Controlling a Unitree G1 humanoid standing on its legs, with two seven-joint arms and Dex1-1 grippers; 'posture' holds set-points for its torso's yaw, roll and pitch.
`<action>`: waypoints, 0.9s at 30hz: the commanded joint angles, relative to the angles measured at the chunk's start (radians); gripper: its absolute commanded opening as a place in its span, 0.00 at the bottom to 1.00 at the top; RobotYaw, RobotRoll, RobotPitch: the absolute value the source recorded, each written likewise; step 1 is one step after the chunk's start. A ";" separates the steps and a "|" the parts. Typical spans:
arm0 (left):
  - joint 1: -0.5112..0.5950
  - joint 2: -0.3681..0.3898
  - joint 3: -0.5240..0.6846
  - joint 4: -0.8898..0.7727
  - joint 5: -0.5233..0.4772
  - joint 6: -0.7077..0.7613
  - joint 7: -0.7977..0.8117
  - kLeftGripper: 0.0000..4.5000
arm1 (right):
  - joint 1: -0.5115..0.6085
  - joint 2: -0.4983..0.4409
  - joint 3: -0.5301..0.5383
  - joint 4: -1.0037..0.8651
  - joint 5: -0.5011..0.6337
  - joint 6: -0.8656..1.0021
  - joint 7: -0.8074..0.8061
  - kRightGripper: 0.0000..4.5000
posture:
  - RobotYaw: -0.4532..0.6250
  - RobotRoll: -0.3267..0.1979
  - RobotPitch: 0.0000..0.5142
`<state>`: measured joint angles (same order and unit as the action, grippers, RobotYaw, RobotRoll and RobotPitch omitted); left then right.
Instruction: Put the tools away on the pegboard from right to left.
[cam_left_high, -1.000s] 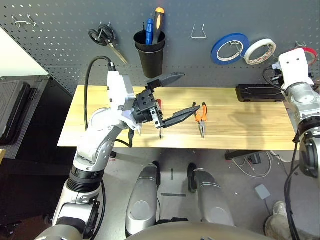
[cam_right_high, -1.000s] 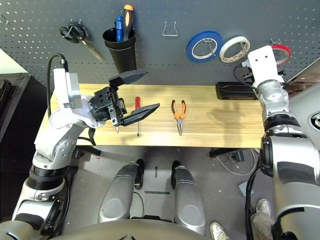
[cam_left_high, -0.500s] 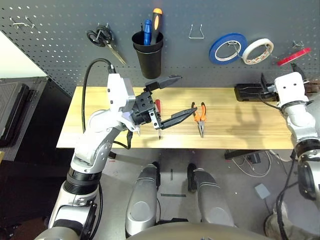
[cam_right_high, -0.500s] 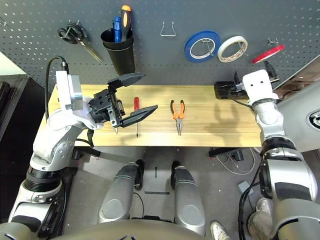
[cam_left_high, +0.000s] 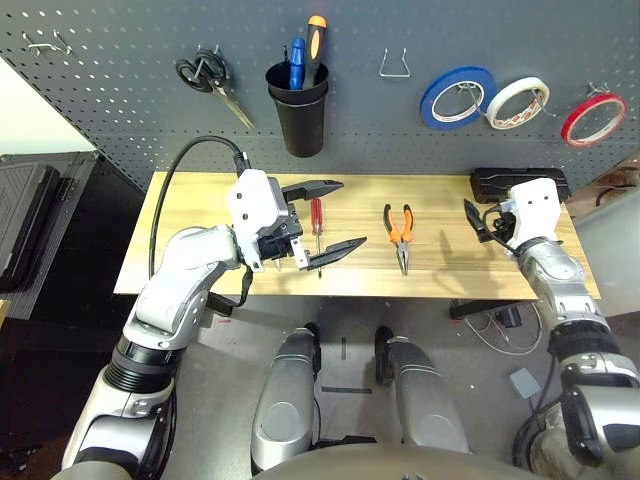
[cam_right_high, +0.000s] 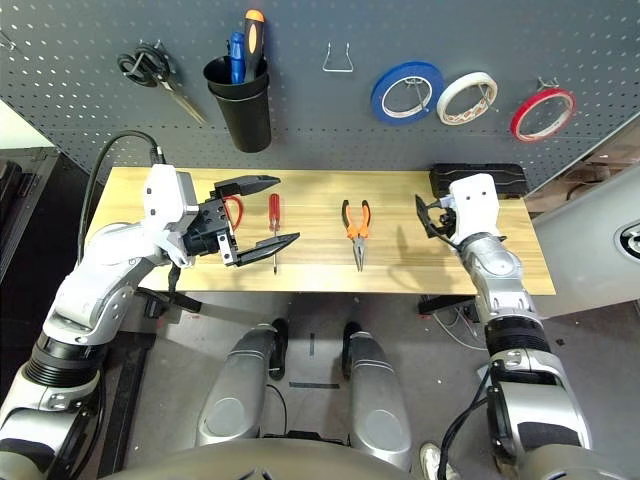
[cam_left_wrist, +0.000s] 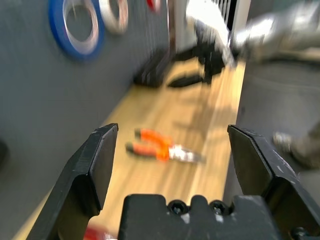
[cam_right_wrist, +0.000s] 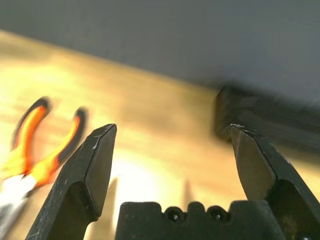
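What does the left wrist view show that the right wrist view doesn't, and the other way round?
Left wrist alone: the blue tape roll and white tape roll hanging up, framed by the open left end effector. Right wrist alone: a close look between the open right end effector. Both: the orange-handled pliers lying on the wooden table, the black box and the pegboard.

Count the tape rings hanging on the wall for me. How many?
3. They hang in a row on the right part of the pegboard: a blue ring, then a white ring, then a thin red ring farthest right. None looks hidden.
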<state>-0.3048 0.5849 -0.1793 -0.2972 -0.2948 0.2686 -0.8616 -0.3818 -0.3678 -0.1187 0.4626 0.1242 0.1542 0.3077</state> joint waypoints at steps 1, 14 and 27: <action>0.024 0.032 -0.041 0.002 0.051 0.031 -0.012 1.00 | 0.002 0.036 0.021 -0.101 0.030 0.236 -0.012 0.99 | 0.67 0.62 0.54; 0.022 0.075 -0.063 0.026 0.135 0.070 -0.016 1.00 | -0.180 0.211 0.024 -0.005 0.044 0.637 -0.128 0.99 | 0.69 0.62 0.56; 0.015 0.099 -0.075 0.051 0.199 0.075 -0.027 1.00 | -0.380 0.258 0.020 0.338 0.012 0.589 -0.224 0.99 | 0.72 0.62 0.60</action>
<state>-0.2961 0.6782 -0.2280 -0.2563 -0.1132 0.3409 -0.8724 -0.7631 -0.1163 -0.0927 0.7524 0.1486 0.7530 0.0956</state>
